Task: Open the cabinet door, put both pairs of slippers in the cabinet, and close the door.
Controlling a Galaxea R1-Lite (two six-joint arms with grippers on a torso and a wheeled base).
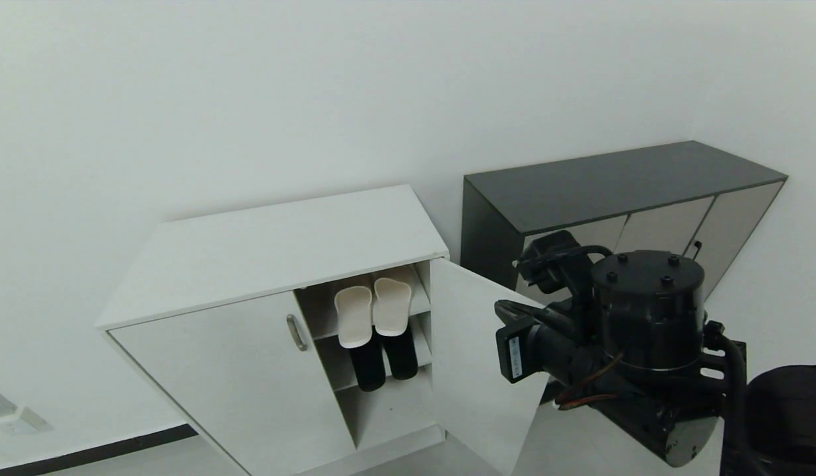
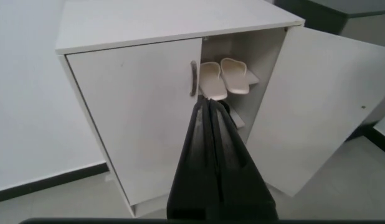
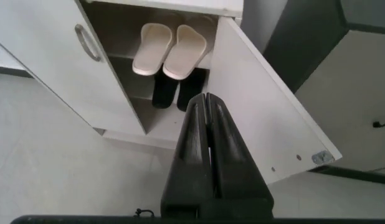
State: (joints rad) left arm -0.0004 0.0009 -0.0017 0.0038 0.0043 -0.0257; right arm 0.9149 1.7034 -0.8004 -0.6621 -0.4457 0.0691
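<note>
A white cabinet (image 1: 282,244) stands against the wall with its right door (image 1: 480,370) swung open and its left door (image 1: 229,383) closed. A pair of white slippers (image 1: 373,311) lies on the upper shelf, toes sticking out. Beneath them a pair of black slippers (image 1: 384,360) rests on the lower shelf. My left gripper (image 2: 208,102) is shut and holds nothing, in front of the left door's handle (image 2: 193,78). Shut and empty too, my right gripper (image 3: 207,96) hangs in front of the open door (image 3: 261,118), pointing toward the black slippers (image 3: 180,90).
A dark low cabinet (image 1: 619,185) with grey doors stands to the right of the white one, close behind the open door. A pale floor (image 3: 55,162) stretches in front of the cabinets.
</note>
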